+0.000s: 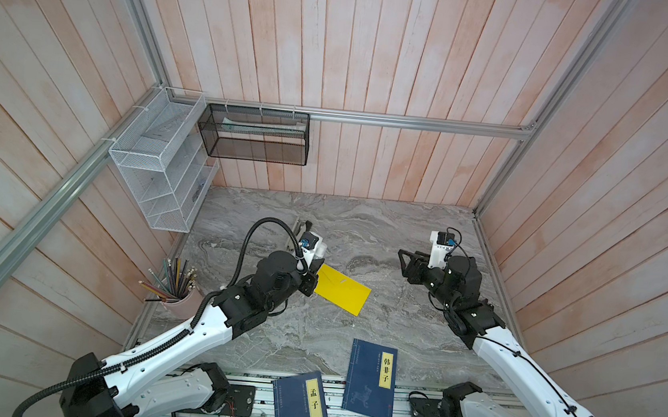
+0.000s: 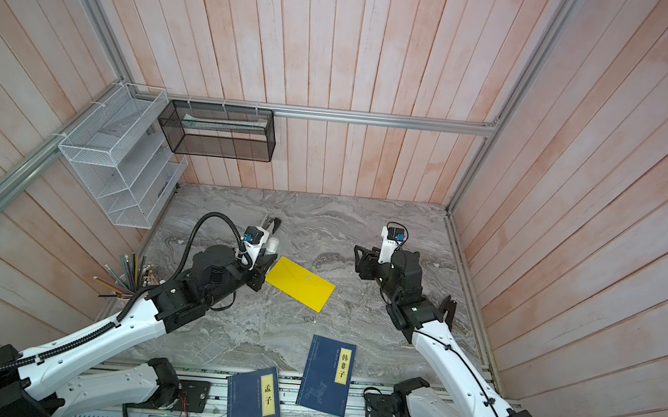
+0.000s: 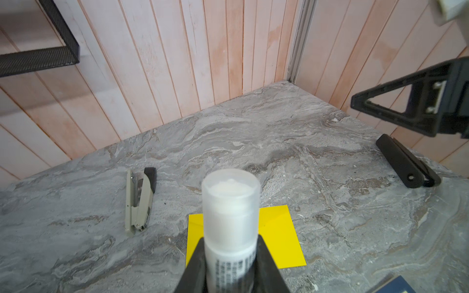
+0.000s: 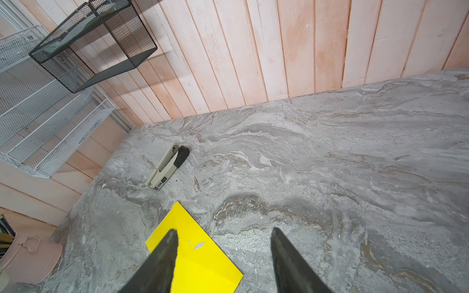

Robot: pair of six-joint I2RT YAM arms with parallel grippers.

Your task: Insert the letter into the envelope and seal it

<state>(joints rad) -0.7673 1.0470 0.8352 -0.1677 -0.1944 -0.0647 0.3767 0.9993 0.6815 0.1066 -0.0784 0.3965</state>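
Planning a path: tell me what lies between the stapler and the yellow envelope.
Nothing: only bare marble table separates stapler and envelope, seen in the right wrist view.

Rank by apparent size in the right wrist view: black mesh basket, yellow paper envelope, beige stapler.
1. Black mesh basket
2. Yellow paper envelope, partly cropped and behind the right tool
3. Beige stapler, smallest
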